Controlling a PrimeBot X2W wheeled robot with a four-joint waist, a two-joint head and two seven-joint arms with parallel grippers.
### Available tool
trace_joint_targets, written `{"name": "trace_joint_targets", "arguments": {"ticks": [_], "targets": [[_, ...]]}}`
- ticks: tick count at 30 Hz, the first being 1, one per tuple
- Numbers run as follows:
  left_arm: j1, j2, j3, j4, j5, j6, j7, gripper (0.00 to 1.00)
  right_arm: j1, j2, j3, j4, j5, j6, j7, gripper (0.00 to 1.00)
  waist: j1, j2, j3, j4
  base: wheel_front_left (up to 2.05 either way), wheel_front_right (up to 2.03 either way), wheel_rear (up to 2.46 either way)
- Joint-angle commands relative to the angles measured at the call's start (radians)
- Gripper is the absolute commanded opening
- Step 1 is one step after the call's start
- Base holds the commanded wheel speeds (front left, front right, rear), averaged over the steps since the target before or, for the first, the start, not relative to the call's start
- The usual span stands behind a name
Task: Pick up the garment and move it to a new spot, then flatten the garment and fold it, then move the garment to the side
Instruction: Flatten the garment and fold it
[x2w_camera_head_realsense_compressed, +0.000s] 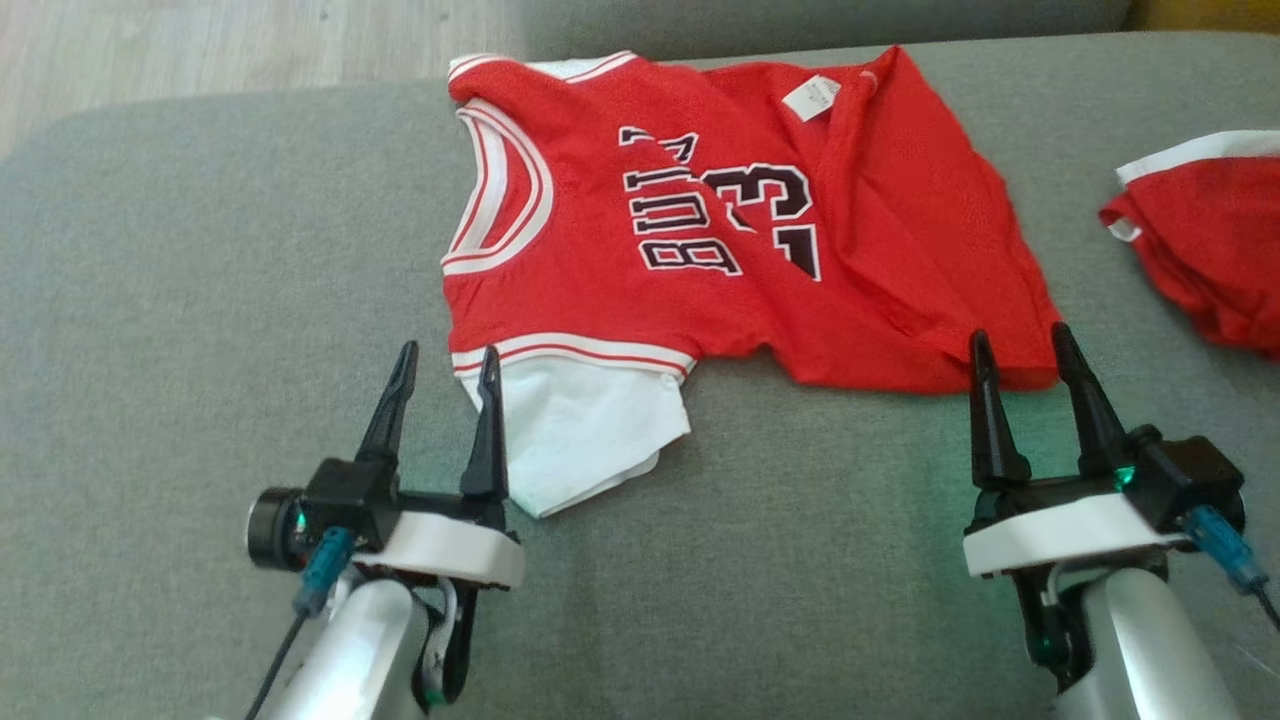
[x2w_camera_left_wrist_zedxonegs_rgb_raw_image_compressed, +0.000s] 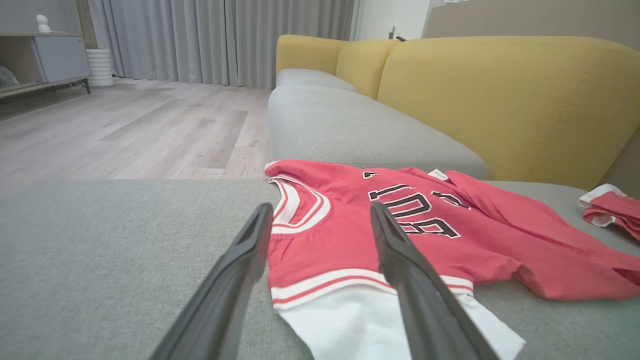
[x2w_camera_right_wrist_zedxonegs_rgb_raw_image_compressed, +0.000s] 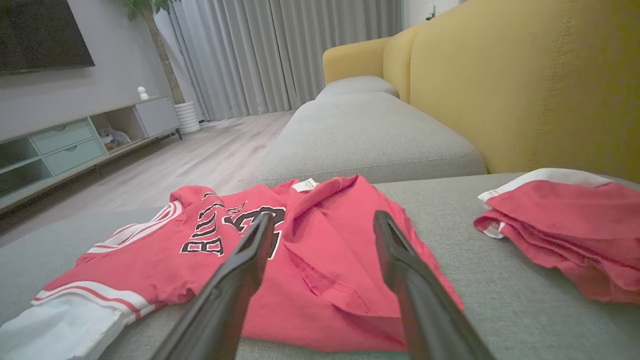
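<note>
Head view: a red jersey (x2w_camera_head_realsense_compressed: 700, 230) is laid out on the grey sofa seat (x2w_camera_head_realsense_compressed: 200, 250), neckline toward the robot's left, hem toward the right, black lettering face up. The hem side is partly folded over itself, and a white label (x2w_camera_head_realsense_compressed: 812, 97) is exposed near the far edge. A white sleeve (x2w_camera_head_realsense_compressed: 580, 430) sticks out from the red-and-white trim on the near side.

The left gripper (x2w_camera_head_realsense_compressed: 449, 348) is released, jaws spread, nothing held. One fingertip is seen at the edge of the white sleeve; contact cannot be told. The right gripper (x2w_camera_head_realsense_compressed: 1019, 331) is likewise released and empty, with its tips at the near hem corner of the jersey; contact cannot be told there either.

A second red garment (x2w_camera_head_realsense_compressed: 1200, 240) with white trim is bunched up at the right edge, well apart from the jersey.

In the left wrist view, a yellow backrest (x2w_camera_left_wrist_zedxonegs_rgb_raw_image_compressed: 500, 100) is seen behind the seat, with wooden floor (x2w_camera_left_wrist_zedxonegs_rgb_raw_image_compressed: 125, 135) and grey curtains (x2w_camera_left_wrist_zedxonegs_rgb_raw_image_compressed: 225, 40) beyond.
</note>
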Motion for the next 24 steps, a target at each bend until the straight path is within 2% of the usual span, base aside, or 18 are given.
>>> {"name": "trace_joint_targets", "arguments": {"ticks": [1,9,16,24], "targets": [[-0.044,0.004,0.042,-0.047,0.014,0.002,-0.009,1.00,-0.027,-0.004,0.021,-0.030,-0.015,-0.001,-0.011,1.00,0.0001,-0.0001,0.014,0.012,0.00,0.00,0.00],[-0.062,-0.020,0.050,-0.044,0.054,-0.027,-0.009,1.00,-0.118,-0.004,0.042,0.024,-0.101,-0.001,0.029,1.00,0.0001,-0.0001,0.062,0.042,0.00,0.00,0.00],[-0.068,-0.042,0.058,-0.031,0.070,-0.044,-0.009,1.00,-0.220,-0.017,0.052,0.157,-0.165,-0.001,0.094,1.00,0.0001,-0.0001,0.101,0.067,0.00,0.00,0.00],[-0.088,-0.059,0.058,-0.019,0.083,-0.060,-0.009,1.00,-0.354,-0.027,0.022,0.308,-0.191,-0.001,0.097,1.00,0.0001,-0.0001,0.140,0.099,0.00,0.00,0.00]]}}
